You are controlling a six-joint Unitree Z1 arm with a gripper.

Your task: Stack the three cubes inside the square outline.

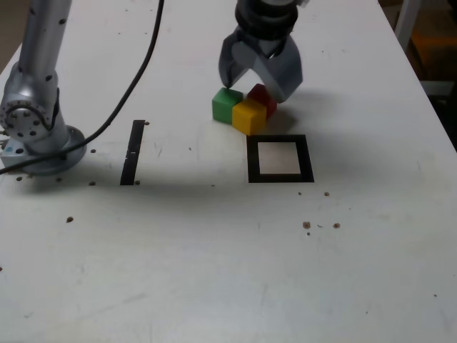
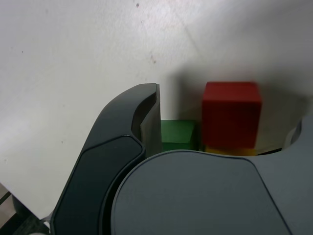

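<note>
Grey, wide-open gripper jaws (image 1: 260,71) hang over three clustered cubes, and we see nothing gripped. Closing here could knock the green cube (image 1: 227,106) or yellow cube (image 1: 249,116), because they crowd the red cube (image 1: 263,100). We find no long axis on these cubes; the yellow one's corner points toward the black square outline (image 1: 253,160), just beside it.

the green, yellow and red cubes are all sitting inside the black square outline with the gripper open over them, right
Not quite: the green cube, yellow cube and red cube are outside the black square outline, clustered just beyond its far edge, as the exterior view shows. The gripper is indeed open over them.
</note>
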